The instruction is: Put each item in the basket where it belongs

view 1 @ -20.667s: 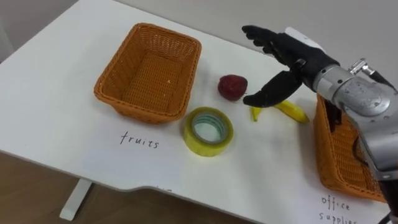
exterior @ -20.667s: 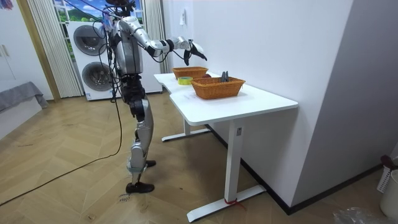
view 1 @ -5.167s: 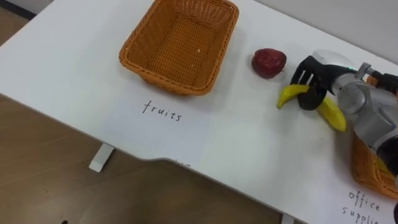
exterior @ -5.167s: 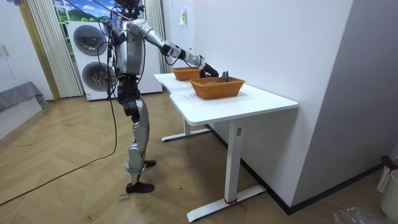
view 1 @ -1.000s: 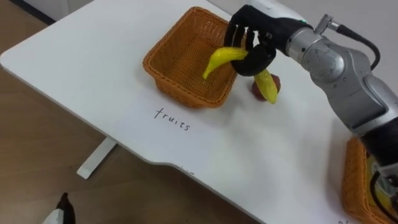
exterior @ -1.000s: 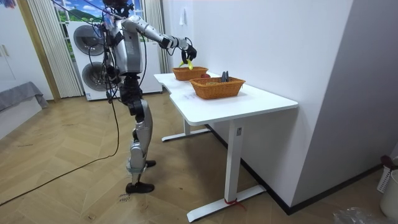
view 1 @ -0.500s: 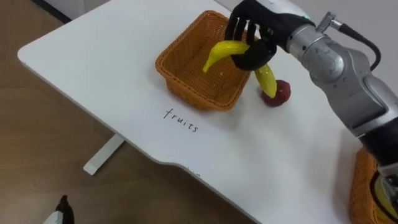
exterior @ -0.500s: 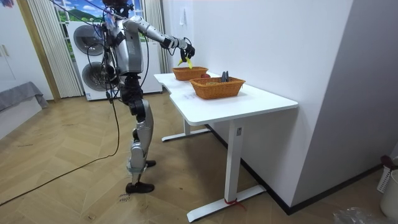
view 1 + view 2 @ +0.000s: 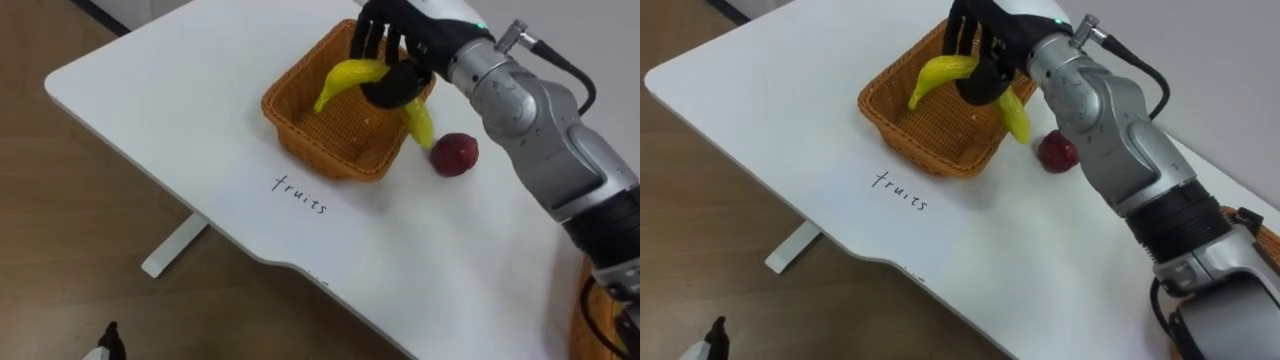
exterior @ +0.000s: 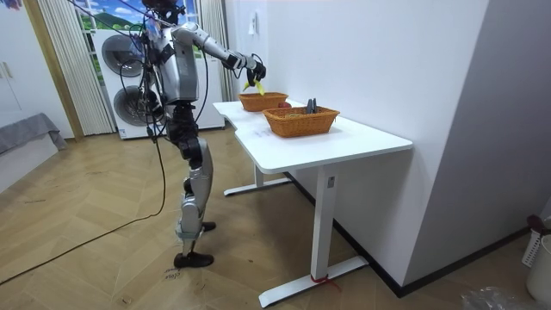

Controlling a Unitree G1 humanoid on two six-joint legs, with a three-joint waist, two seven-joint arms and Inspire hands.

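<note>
My right hand (image 9: 398, 38) is shut on a yellow banana (image 9: 345, 78) and holds it in the air over the orange wicker basket (image 9: 300, 128) marked for fruit. The banana's lower end (image 9: 418, 122) hangs above the basket's right rim. A dark red fruit (image 9: 454, 154) lies on the white table just right of that basket. In the right eye view the same hand (image 9: 990, 35) grips the banana (image 9: 940, 72) above the basket (image 9: 902, 124), with the red fruit (image 9: 1059, 150) beside it. In the room view I stand at the table's long side with the right hand (image 10: 254, 68) raised over the far basket (image 10: 262, 101).
The white table (image 9: 200, 100) has its front edge near the handwritten label. A second wicker basket (image 10: 301, 120) stands further along the table, its rim (image 9: 586, 320) at the lower right. Wooden floor lies below the table edge.
My right hand has carried the banana a little further left, over the fruit basket. The view has shifted as my head moved.
</note>
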